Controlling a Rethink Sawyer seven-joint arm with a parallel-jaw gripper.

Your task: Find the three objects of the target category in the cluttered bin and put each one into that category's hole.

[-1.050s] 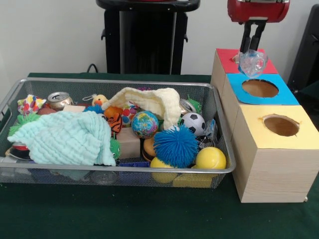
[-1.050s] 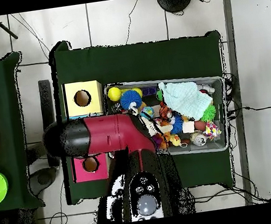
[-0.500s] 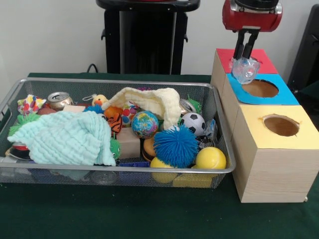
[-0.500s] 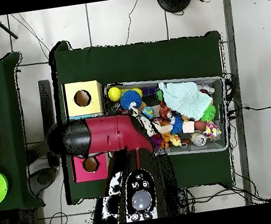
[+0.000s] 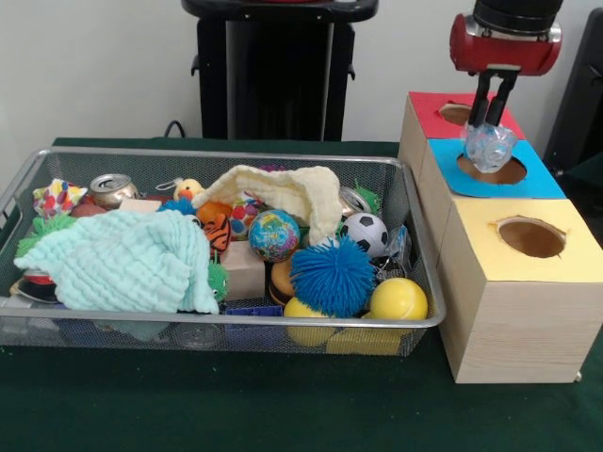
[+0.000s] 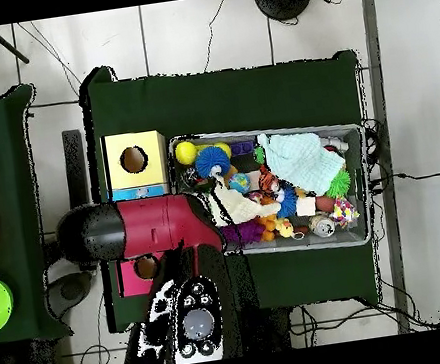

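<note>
**Clear ball held over the blue box's hole**

Gripper (image 5: 491, 121) closed on a clear crinkly ball (image 5: 490, 146), hanging at the far rim of the hole in the blue box (image 5: 537, 181). Ball roughly round, no long axis to note; faceted and see-through, held from above by the two dark fingers (image 5: 481, 101), which point straight down. Whether ball touches the hole's rim: cannot tell.

Three boxes in a row beside the bin's right end: red box (image 5: 426, 113) farthest, blue in the middle, yellow box (image 5: 499, 282) nearest, each with a round hole on top. Boxes touch one another; left walls run just beside the bin's right rim, with little room between.

Wire bin (image 5: 217, 155) packed full: mint cloth (image 5: 122, 259) on the left, cream cloth (image 5: 283, 188) draped over the middle, globe ball (image 5: 274, 234), soccer ball (image 5: 364, 233), blue spiky ball (image 5: 332, 275), yellow ball (image 5: 399, 299), drink can (image 5: 113, 187). Open green desk (image 5: 236, 405) in front of bin and boxes.

Overhead view: red arm (image 6: 159, 225) lies across the boxes, hiding the middle one; yellow box at one end clear of it.
</note>
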